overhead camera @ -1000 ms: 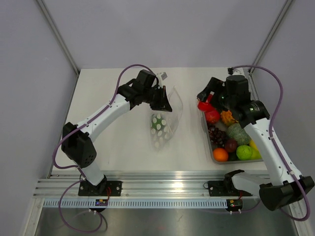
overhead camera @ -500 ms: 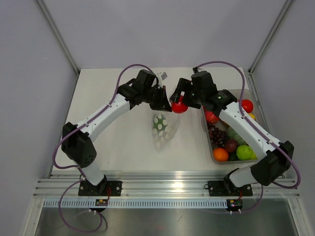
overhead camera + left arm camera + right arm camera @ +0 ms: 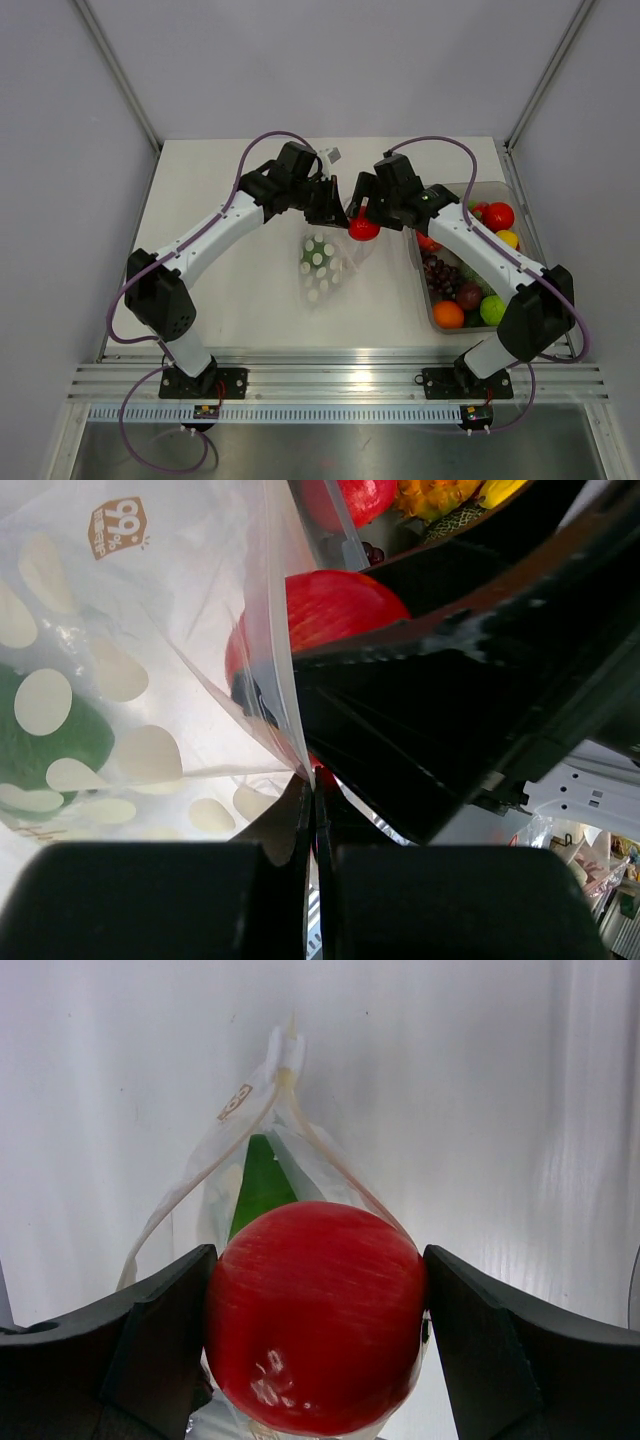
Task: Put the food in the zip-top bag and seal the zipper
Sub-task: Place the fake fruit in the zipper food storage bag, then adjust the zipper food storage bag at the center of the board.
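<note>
I have the left end effector [image 3: 314,818] clenched on the zip-top bag [image 3: 320,264] mouth to prop it open, while the right end effector [image 3: 362,222] grasps red round food [image 3: 318,1315] over that opening.

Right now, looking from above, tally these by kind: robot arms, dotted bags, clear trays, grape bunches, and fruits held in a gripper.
Robot arms: 2 (left arm, right arm)
Dotted bag: 1
Clear tray: 1
Grape bunch: 1
Red fruit held in the right gripper: 1
Total: 6
</note>
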Robot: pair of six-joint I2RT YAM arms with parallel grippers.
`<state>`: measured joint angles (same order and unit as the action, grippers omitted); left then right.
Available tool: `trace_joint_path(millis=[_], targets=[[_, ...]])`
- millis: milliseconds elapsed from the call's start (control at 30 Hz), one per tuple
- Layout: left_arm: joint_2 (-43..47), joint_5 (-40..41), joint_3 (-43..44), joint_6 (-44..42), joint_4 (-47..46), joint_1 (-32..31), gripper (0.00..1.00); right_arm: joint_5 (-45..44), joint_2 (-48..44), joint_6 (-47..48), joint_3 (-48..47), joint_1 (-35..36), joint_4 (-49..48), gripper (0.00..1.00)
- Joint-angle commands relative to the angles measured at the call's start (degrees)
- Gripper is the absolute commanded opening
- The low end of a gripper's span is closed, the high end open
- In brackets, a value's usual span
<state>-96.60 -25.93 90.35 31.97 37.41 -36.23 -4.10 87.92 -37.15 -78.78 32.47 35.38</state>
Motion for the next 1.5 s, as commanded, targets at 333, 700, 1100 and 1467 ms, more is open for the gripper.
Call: trace_joint_path(millis=[333,700,1100,1467], targets=[[1.8,-3.2,2.9,0.6,-4.1,-0.2,0.0,-1.4,-1.3,-0.3,-0.9,0.4,-0.5,0.99],[1.7,-3.1,3.0,0.6,-4.4,-0.2,0.0,-3.3,-4.8,0.4,-2.1,0.4,2.2,0.99],[2.2,-2.9,3.3,0.4,-3.9,0.0,0.0,-8.2,-9.4,1.5,-1.6,0.5,5.0,0.99],[2.9,-2.8,3.7,0.4,-3.5,0.1,0.0,-7.8,-10.8,1.0,5.8,0.3,5.0,0.72]])
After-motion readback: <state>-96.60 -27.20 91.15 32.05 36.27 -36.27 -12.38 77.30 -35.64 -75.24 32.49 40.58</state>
